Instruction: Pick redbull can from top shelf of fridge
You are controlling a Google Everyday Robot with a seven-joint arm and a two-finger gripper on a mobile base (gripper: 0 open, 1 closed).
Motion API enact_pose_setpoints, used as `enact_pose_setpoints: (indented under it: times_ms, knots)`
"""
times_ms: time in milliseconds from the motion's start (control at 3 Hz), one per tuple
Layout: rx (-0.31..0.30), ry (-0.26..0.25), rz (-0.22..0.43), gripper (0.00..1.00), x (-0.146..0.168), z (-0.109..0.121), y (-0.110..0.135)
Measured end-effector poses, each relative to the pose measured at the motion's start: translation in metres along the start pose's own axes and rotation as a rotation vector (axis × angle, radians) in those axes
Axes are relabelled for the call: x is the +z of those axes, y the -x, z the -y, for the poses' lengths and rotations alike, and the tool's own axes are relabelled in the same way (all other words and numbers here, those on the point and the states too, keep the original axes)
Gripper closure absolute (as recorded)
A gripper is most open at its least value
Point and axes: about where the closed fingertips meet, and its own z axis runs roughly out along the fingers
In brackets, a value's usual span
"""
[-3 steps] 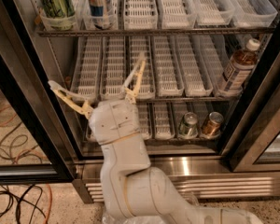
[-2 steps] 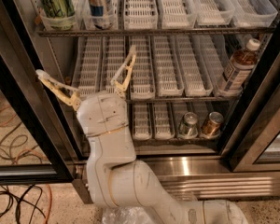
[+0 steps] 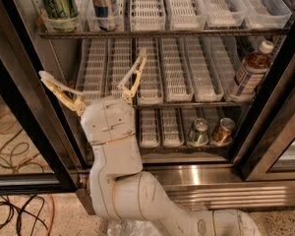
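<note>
Movement over the last second has been small: the gripper (image 3: 92, 65) has drifted a little left and upward, so that it now hangs in front of the middle rack, just under the top shelf (image 3: 211, 32). Its fingers (image 3: 59, 90) are spread wide and hold nothing. That shift puts the gap between them more nearly below the redbull can (image 3: 104, 1), which stands upright at the near end of the second lane tray from the left on the top shelf, just right of a wider green can (image 3: 59, 1). My reading is that the arm is lining up for the reach. It must rise further before it can close around the can, and the green can beside it leaves little room for the left finger.

White slotted trays line every rack of the fridge (image 3: 19, 107), most of them bare. A brown bottle (image 3: 250, 70) leans at the right of the middle rack, and two short cans (image 3: 210, 132) sit on the lowest one. Cables (image 3: 10, 215) trail over the speckled floor at the left.
</note>
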Motion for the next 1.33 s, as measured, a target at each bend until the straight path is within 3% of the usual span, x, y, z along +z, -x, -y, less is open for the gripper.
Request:
enact_pose_setpoints:
  times_ms: [667, 1000, 1333]
  knots:
    - [-0.014, -0.072, 0.029, 0.00, 0.012, 0.014, 0.001]
    - [-0.017, -0.074, 0.031, 0.06, 0.013, 0.015, 0.002]
    - [-0.017, -0.074, 0.031, 0.24, 0.013, 0.015, 0.002]
